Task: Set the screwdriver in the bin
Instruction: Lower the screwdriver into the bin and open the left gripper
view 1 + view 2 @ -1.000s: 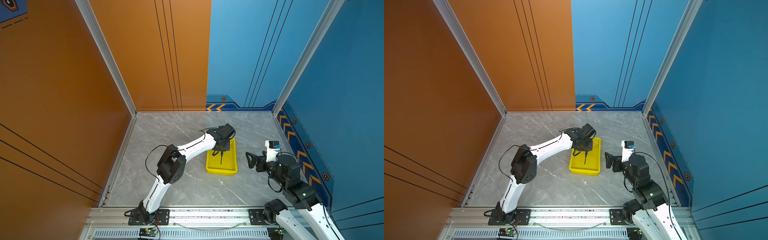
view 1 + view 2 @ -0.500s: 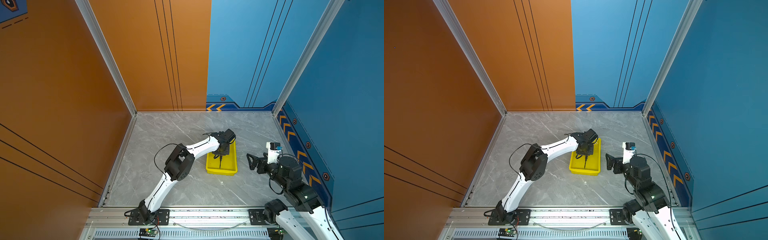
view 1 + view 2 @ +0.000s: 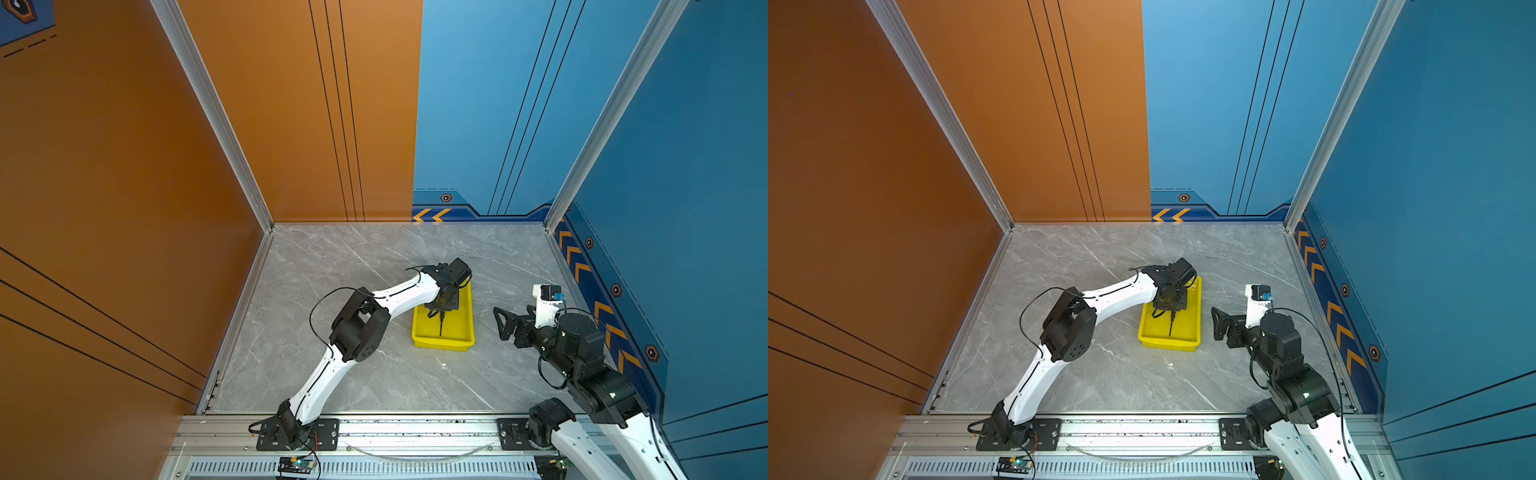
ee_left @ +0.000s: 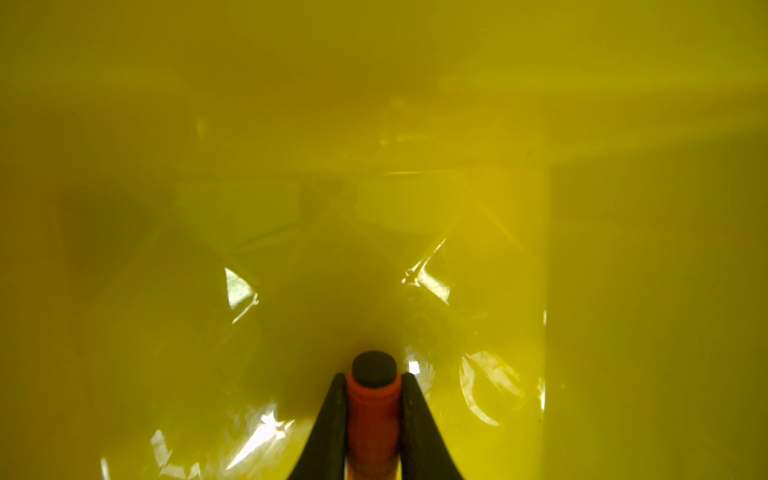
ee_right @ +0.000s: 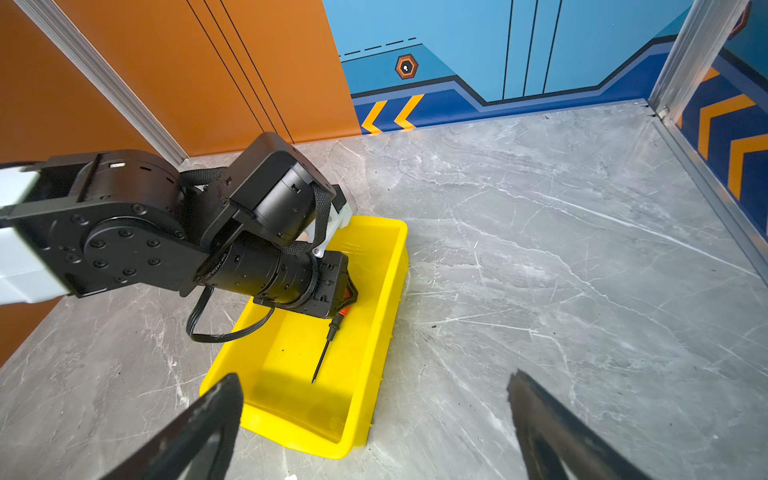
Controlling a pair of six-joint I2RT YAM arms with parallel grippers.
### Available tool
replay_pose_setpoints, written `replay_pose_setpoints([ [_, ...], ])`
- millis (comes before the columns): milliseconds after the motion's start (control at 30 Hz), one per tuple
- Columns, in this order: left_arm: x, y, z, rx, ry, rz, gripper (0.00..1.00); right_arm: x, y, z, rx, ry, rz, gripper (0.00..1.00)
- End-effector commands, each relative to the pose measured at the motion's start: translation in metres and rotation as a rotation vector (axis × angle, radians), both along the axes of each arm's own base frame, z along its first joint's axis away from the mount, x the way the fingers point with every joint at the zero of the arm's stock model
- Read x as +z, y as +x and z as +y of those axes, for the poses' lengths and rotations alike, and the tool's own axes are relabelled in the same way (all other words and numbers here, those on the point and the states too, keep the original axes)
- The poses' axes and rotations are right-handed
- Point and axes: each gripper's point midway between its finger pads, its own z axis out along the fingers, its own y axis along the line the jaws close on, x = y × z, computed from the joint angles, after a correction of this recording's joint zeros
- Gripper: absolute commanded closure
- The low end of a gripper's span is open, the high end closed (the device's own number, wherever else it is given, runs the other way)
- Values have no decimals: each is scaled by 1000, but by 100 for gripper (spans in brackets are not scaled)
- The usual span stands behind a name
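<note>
Left gripper (image 4: 374, 376) clamped on screwdriver (image 5: 328, 343) at orange handle, fingers (image 4: 332, 424) pressed on both sides. Gripper sits low over 12 o'clock half of yellow bin (image 3: 443, 345). In both top views black shaft points to 6 o'clock. Tip angled down inside bin walls; floor contact unclear. Right gripper (image 3: 501, 325) spread wide, holding nothing, over marble tabletop (image 3: 332, 257) at 3 o'clock of bin, apart from it.

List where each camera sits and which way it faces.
Top views: high at the front, looking down on the table; left arm and right arm show.
Left wrist: low over the bin, facing its inside; left end effector shut on the screwdriver.
Right wrist: beside the bin, facing it; open right end effector shows.
Shared: all show bin and screwdriver.
</note>
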Motion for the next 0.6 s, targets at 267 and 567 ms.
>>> replay_pose_setpoints([
  [267,9,9,17,32,56,-41,57,-3,-6,-2,-1,3,0,0],
  [567,81,13,20,21,12,-165,50,1,-9,0,15,13,-19,0],
])
